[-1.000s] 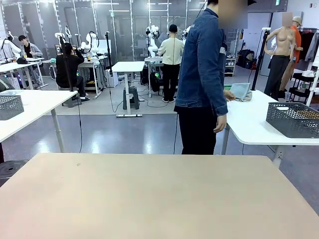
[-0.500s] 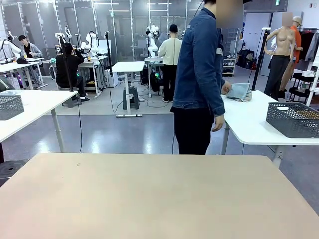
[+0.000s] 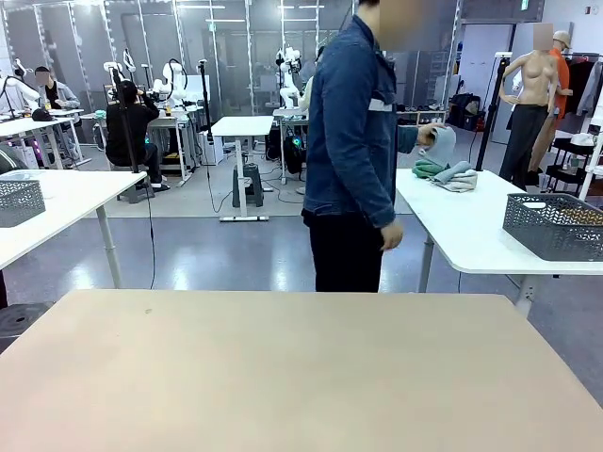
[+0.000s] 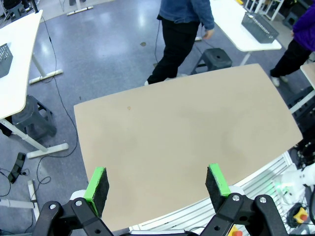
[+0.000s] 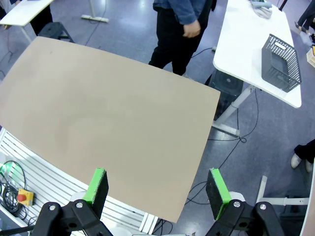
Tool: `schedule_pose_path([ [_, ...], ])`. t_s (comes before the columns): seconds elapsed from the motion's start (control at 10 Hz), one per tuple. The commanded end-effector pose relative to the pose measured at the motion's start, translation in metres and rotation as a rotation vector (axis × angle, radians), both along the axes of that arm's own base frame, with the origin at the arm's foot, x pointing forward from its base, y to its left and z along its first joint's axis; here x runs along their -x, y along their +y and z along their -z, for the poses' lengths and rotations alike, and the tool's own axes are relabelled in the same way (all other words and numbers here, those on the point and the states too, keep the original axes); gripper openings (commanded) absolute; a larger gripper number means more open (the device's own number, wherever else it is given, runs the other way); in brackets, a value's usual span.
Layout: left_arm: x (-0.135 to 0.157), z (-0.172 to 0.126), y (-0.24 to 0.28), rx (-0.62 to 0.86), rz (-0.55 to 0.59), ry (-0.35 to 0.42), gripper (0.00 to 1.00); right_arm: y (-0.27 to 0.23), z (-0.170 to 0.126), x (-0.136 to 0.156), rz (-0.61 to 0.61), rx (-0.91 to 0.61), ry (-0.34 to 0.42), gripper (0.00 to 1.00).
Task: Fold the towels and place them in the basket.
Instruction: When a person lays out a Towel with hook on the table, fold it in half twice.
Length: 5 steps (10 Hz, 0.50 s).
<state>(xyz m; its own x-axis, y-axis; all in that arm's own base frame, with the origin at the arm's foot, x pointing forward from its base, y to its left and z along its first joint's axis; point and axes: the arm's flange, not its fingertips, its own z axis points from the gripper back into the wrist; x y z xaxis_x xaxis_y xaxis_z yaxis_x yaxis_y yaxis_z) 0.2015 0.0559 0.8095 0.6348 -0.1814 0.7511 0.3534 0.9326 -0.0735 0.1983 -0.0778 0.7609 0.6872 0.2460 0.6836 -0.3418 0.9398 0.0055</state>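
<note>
Towels [image 3: 457, 177] piled on the white side table; left claw [image 4: 156, 183], right claw [image 5: 156, 188] agape.

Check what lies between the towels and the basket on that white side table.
Nothing: in the front view, the white table is bare between the towels and the basket. The right wrist view agrees.

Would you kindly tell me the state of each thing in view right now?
left gripper: open, holding nothing.
right gripper: open, holding nothing.
blue-grey towel: held up in the person's hand.
other towels: loose pile on the white side table.
basket: upright on the same table.
</note>
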Motion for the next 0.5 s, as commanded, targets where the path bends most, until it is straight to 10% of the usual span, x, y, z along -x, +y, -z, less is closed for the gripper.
schedule_pose_path([
  [0.0,0.0013,-0.0012,-0.0020,-0.004,0.006,-0.004,1.00,-0.0006,0.0009,0.0019,0.002,0.001,0.001,1.00],
  [0.4,0.0013,-0.0012,-0.0020,-0.004,0.006,-0.004,1.00,-0.0006,0.0009,0.0019,0.002,0.001,0.001,1.00],
])
